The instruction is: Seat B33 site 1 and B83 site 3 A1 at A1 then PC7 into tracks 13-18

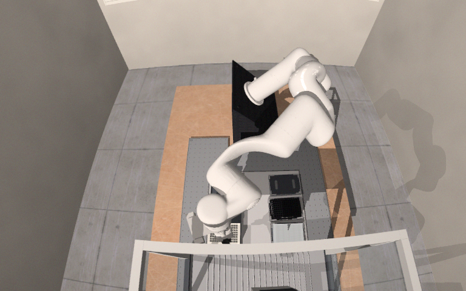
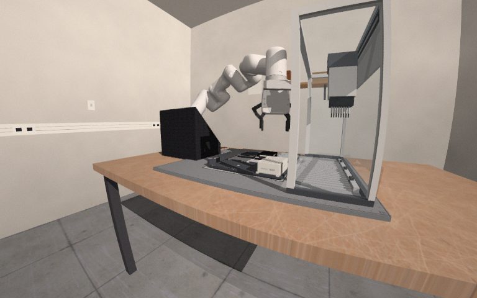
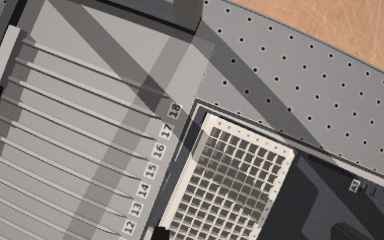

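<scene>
B83 (image 3: 227,182): white deep-well block, sat upright on PC7's end by the rails (image 3: 75,145).
PC7 (image 3: 305,200): dark carrier, lay on apron beside track numbers 13-18.
B38 (image 1: 286,208): black plate, in middle nest.
B33 (image 1: 287,232): pale plate, in nest nearest rails.

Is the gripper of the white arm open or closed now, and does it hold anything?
Open and empty. In the exterior view, the white arm's gripper hangs high above the white deep-well block, its two black fingers spread wide with nothing between.

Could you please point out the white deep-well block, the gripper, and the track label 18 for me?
White deep-well block (image 3: 227,182), wrist view, on its grid of square wells.
Gripper (image 2: 274,123), exterior view, midway between its open fingertips.
Track label 18 (image 3: 174,110), wrist view, on the printed number tile.
</scene>
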You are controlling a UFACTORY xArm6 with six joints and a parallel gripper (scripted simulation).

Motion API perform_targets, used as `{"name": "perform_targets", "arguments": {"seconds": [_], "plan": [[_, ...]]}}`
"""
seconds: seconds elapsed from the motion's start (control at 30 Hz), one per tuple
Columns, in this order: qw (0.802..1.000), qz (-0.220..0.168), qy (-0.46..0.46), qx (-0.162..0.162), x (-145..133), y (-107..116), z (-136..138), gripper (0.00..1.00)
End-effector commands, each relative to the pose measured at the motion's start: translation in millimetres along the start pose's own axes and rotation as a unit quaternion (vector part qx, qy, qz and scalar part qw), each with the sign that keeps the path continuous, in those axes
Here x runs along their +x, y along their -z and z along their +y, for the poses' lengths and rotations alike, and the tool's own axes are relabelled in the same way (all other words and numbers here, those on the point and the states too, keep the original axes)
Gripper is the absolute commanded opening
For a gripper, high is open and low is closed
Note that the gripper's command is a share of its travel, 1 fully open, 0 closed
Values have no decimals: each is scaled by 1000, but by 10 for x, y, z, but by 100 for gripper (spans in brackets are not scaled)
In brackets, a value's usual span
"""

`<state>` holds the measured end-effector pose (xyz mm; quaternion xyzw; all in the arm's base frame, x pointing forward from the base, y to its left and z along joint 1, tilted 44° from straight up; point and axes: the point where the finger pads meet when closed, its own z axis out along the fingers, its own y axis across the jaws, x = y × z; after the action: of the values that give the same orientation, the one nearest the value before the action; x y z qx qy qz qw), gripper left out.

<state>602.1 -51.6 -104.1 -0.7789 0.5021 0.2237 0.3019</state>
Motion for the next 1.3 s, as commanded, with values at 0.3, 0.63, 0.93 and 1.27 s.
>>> {"name": "perform_targets", "arguments": {"seconds": [0.3, 0.63, 0.93, 1.27], "plan": [[979, 3, 204, 5, 6, 26, -13, 100], [932, 4, 363, 4, 6, 26, -13, 100], [883, 4, 469, 4, 6, 26, -13, 100], [831, 5, 557, 3, 5, 26, -13, 100]]}}
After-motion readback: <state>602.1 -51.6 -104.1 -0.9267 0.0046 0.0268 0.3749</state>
